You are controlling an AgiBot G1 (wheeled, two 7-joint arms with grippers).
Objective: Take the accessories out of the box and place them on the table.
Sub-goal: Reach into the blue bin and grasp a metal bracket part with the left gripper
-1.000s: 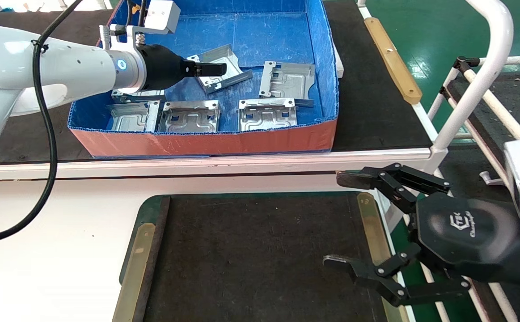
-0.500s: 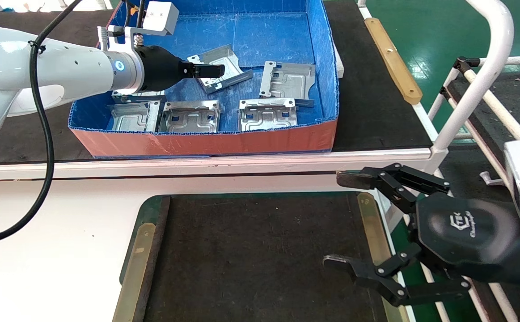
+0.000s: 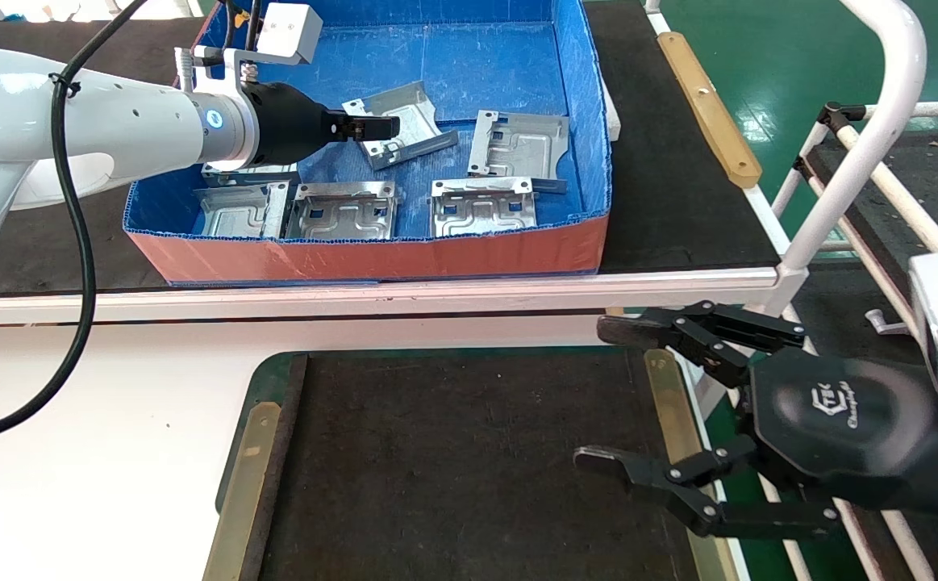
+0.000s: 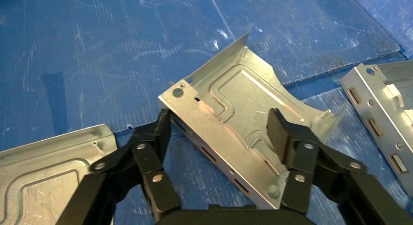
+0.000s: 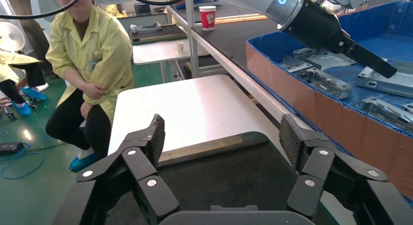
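At the same height as in the earlier frame, one tilted plate [image 4: 238, 122] is straddled by the left end effector [image 4: 219, 132], fingers wide; closure should be centred across its edges. The right end effector [image 3: 626, 395] is parked wide open over the table [image 3: 114, 420].

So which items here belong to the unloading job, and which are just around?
Job:
- accessories, tilted one between left pincer fingers
- box
- table
- right pincer, open above the mat

Bystanders:
- red paper cup
- seated person in yellow coat
- white tube frame
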